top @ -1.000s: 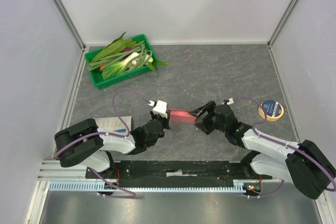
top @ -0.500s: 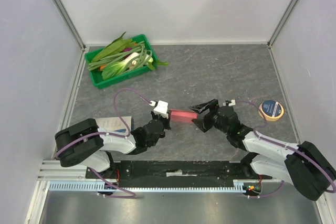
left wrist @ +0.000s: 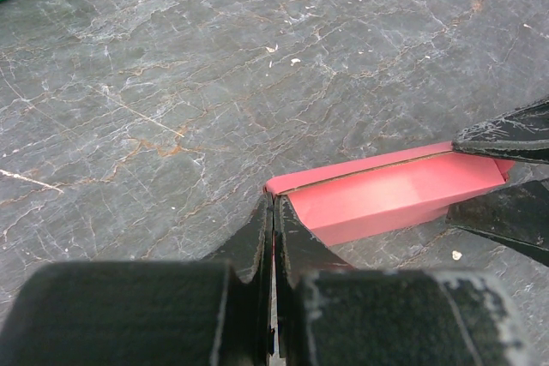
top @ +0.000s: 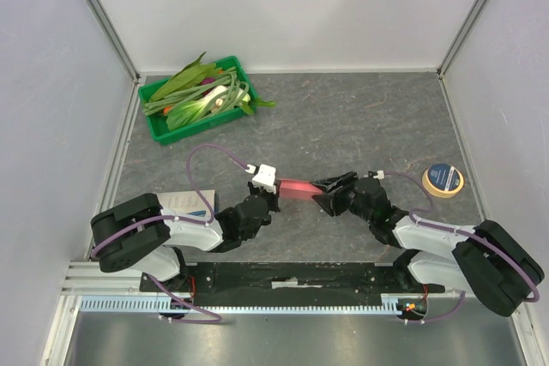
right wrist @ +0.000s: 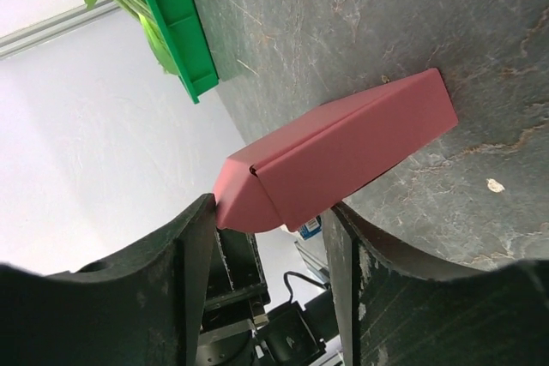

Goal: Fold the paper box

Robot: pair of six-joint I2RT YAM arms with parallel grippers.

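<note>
One grey, stone-patterned table (top: 360,117) fills most of my overhead view, walled in by pale panels. Both arms reach inward from the near edge, the left arm (top: 171,233) and the right arm (top: 437,237) almost meeting at mid-table. At the far left corner I see the green tray (top: 176,135), heaped with leafy greens (top: 197,92). A white-and-blue booklet (top: 184,201) lies beside the left arm, partly hidden by it.

Between the two wrists sits the paper box (top: 298,188), a pink-red piece folded into a long, narrow shape. It is held roughly crosswise above the table, well apart from the tray. Over by the right wall I see a small roll of tape (top: 443,179), lying flat.

On my left wrist camera, the left gripper (left wrist: 273,220) is pressed together, pinching the thin edge at the box's left end. On my right wrist camera, the right gripper (right wrist: 270,207) stands spread, one finger on each side of the box's other end. The pointed end flap sits just against one finger (right wrist: 193,237), but I see no clamping there.
</note>
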